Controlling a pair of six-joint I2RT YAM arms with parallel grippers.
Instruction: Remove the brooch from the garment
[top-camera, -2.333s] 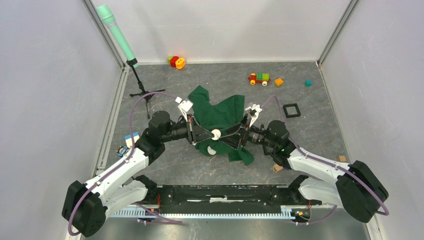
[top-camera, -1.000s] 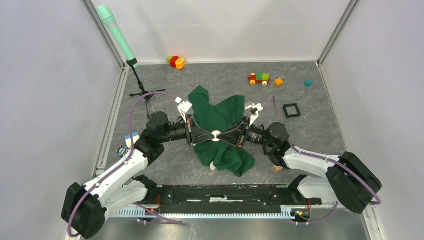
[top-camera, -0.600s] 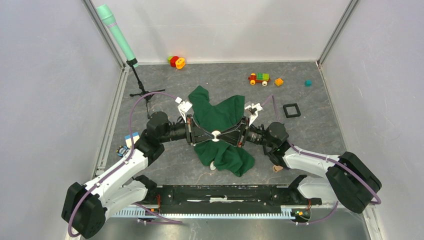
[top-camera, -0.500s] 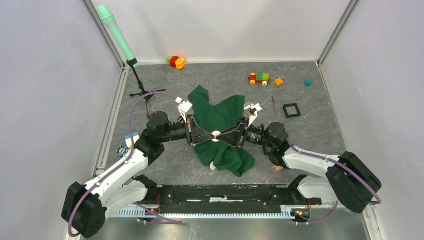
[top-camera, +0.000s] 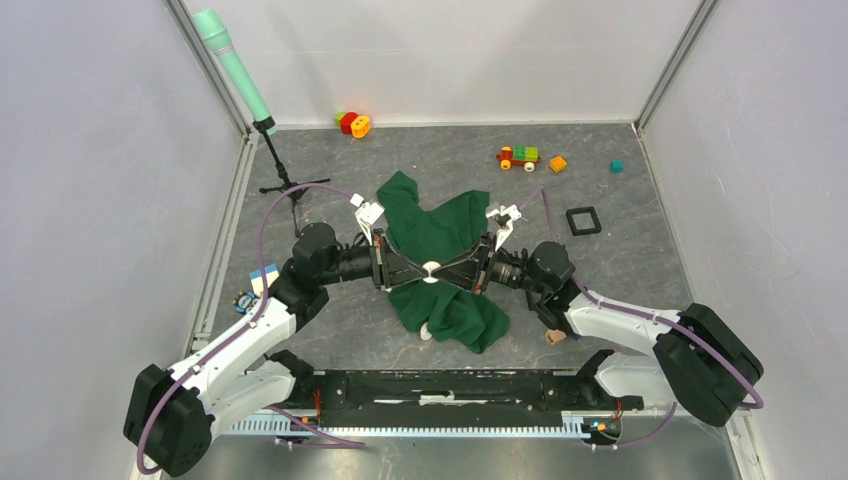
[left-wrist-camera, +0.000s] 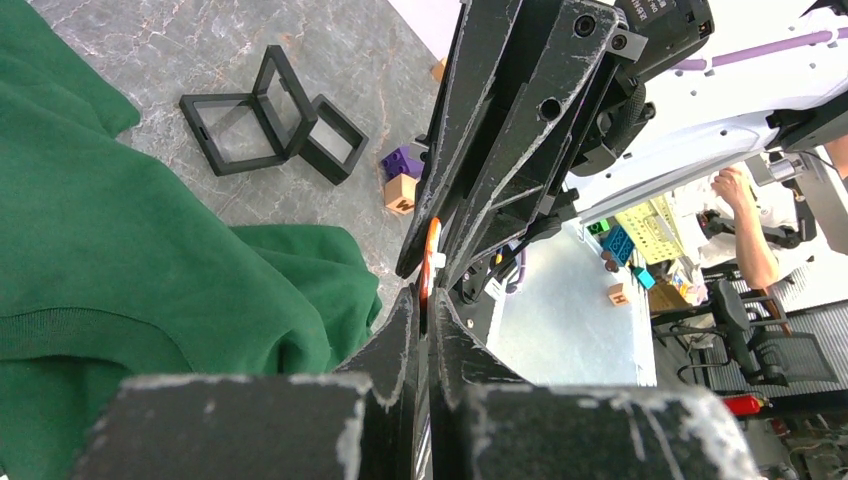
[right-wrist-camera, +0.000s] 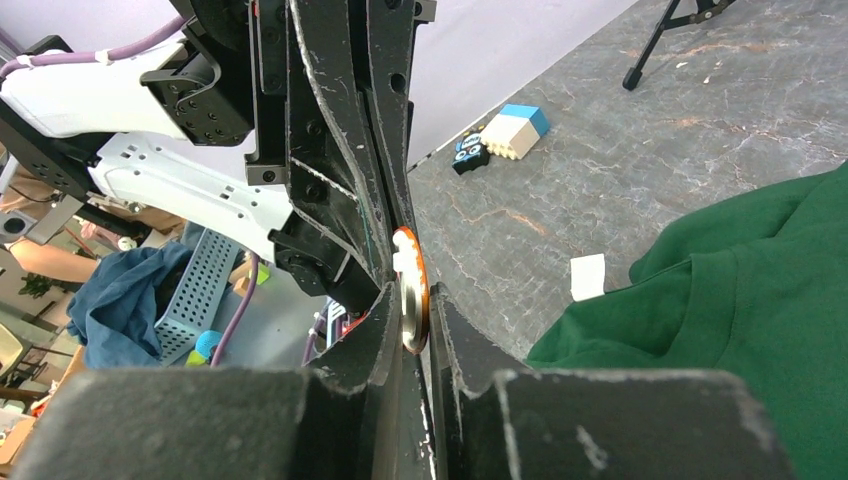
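Shifted since earliest frame: green garment (top-camera: 441, 232), lower fold now spread beneath meeting pincers. left gripper (left-wrist-camera: 424, 306) seen pressed together, tips against brooch (right-wrist-camera: 408, 298) rim. right gripper (right-wrist-camera: 411, 322) pinched on brooch, held between both tips, above cloth.

The garment (top-camera: 435, 235) is matt green knit cloth with a ribbed band. The table (top-camera: 640, 250) looks like matt grey marbled stone. The brooch (right-wrist-camera: 409, 300) has a shiny metallic face and an orange rim. The left gripper (left-wrist-camera: 424, 305) has fingers (left-wrist-camera: 395, 345) of rough black plastic, scuffed white at the edges.
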